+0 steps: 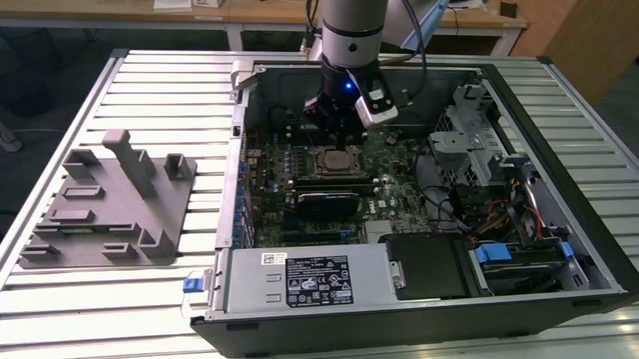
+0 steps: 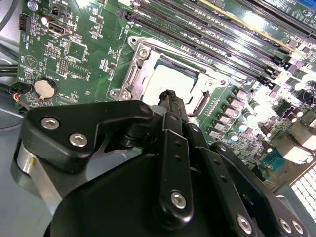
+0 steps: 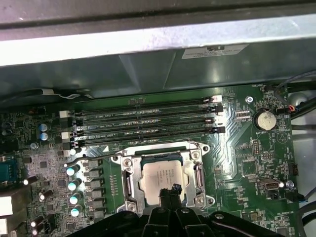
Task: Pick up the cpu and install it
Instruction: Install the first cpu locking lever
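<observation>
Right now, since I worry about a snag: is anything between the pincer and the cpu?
Nothing visible does. In the first wrist view the pincer hangs close over the cpu, which lies inside the socket's metal frame. No cable or part crosses between them.

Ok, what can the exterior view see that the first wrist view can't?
The exterior view adds the whole computer case, the robot arm above it and the grey plastic stand beside it. The first wrist view adds close detail: the memory slots and a round coin battery. Both show the silver cpu lying in its socket, with the hand right over it.
</observation>
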Motion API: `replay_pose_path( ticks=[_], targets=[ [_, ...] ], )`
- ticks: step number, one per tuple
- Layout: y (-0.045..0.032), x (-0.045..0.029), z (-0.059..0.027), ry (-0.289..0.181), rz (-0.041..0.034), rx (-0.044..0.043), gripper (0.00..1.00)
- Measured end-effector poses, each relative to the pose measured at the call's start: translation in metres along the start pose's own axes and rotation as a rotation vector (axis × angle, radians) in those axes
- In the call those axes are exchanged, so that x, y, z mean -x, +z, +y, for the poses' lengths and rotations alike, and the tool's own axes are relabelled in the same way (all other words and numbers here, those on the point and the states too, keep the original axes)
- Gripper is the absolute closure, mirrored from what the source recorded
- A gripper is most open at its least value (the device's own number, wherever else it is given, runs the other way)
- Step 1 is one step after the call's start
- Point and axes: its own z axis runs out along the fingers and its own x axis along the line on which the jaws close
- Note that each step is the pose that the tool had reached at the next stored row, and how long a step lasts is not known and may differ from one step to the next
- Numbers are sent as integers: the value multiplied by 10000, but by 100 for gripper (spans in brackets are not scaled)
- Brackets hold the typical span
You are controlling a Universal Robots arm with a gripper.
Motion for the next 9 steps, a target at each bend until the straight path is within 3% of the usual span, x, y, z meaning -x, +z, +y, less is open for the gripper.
replay_pose_path(
  ticks=[9],
  targets=[
    [-59,2,1,0,-1,1,89]
  ],
)
